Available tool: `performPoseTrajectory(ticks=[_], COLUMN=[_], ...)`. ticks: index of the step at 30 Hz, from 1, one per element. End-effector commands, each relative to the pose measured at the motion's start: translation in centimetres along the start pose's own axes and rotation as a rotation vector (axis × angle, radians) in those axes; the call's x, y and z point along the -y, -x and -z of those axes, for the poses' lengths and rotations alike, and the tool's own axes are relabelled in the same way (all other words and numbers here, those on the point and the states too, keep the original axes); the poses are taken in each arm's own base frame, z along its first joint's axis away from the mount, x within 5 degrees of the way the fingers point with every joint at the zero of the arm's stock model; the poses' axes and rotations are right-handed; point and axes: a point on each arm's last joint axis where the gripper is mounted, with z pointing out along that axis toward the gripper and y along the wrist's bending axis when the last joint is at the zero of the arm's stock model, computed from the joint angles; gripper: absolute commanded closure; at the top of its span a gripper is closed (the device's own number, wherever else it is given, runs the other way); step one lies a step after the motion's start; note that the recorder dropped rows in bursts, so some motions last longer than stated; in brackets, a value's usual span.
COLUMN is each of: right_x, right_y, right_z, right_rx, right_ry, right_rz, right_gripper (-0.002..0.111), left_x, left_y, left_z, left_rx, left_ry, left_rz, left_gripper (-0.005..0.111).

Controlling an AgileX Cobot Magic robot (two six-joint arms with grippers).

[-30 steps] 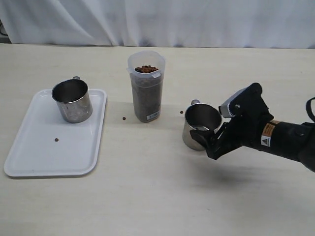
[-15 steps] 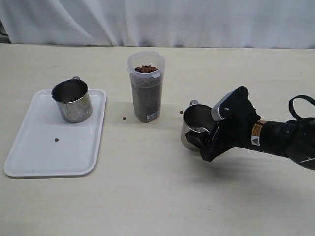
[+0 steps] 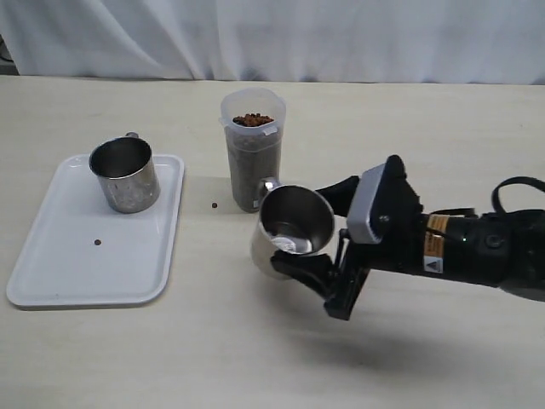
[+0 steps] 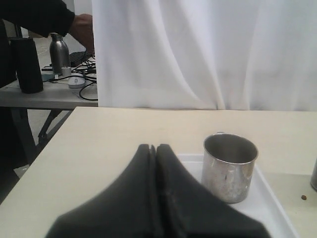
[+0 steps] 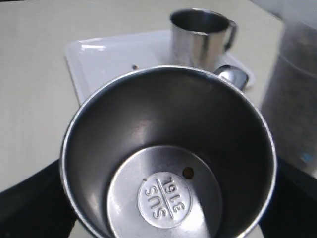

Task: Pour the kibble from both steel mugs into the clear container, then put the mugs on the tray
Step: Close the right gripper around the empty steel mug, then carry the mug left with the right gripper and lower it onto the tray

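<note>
Jaws of the right gripper (image 3: 302, 228) clamp one steel mug (image 3: 289, 223) by its wall, held off the worktop (image 3: 170, 358) just in front of the clear container (image 3: 253, 149) — likely bound for the tray (image 3: 51, 256). The mug's axis leans, with its mouth tipped up toward the right gripper and its handle toward the container. The left gripper (image 4: 154, 151) has its jaws shut — empty.

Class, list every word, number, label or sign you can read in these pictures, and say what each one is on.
"SUS 316L": stamped on the inside bottom of the lifted steel mug.
Orange label with a warning triangle, on the right arm: its text is too small to read.
White label near the base of the clear container: too small to read.
</note>
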Motion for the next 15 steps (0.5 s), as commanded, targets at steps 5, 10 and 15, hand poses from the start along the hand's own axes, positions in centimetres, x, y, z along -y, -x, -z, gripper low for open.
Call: performPoseTrajectory(ticks=[5, 10, 15], right_x=[-2.7, -2.9, -2.1], right_y=[6.9, 9.1, 8.4], right_z=[-7.0, -12.5, -17.1], right_rx=[0.067, 0.014, -0.006], right_ry=[0.027, 0.022, 0.026], right_rz=[0.097, 0.110, 0.017], right_gripper=[0.104, 0.104, 0.104], left_x=[0.0, 0.0, 0.0], left_y=[0.0, 0.0, 0.0], left_z=[0.0, 0.0, 0.0], left_rx=[0.005, 0.005, 0.005], left_ry=[-0.005, -0.005, -0.005], left_rz=[-0.002, 0.000, 0.000], left_gripper=[0.107, 0.107, 0.107])
